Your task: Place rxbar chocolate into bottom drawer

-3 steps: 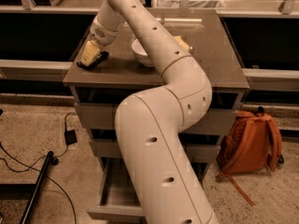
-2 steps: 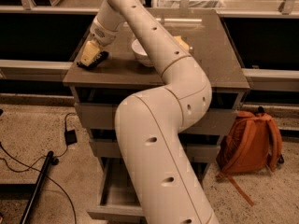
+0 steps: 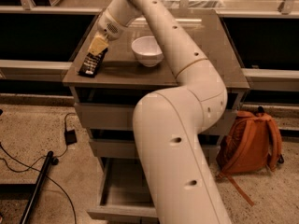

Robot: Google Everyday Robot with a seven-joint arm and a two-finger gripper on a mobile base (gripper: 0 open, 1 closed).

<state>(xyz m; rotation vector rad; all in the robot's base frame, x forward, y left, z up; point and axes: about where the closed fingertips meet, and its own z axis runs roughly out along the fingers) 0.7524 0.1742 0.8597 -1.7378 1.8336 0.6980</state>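
The rxbar chocolate (image 3: 90, 62), a flat black-wrapped bar, stands tilted at the front left corner of the cabinet top (image 3: 205, 55). Its lower end is near the top's edge. My gripper (image 3: 99, 45) is right above it, with pale yellow fingers closed on the bar's upper end. The bottom drawer (image 3: 122, 190) is pulled open at the foot of the cabinet, with a plain grey inside. My own arm (image 3: 177, 139) hides its right part.
A white bowl (image 3: 147, 50) stands on the cabinet top just right of the gripper. Two closed upper drawers (image 3: 105, 115) sit above the open one. An orange backpack (image 3: 252, 143) leans on the floor at right. Cables and a black pole (image 3: 39, 181) lie at left.
The gripper has lifted slightly up and to the right. The black bar now shows below the fingers, tipped up on its lower end.
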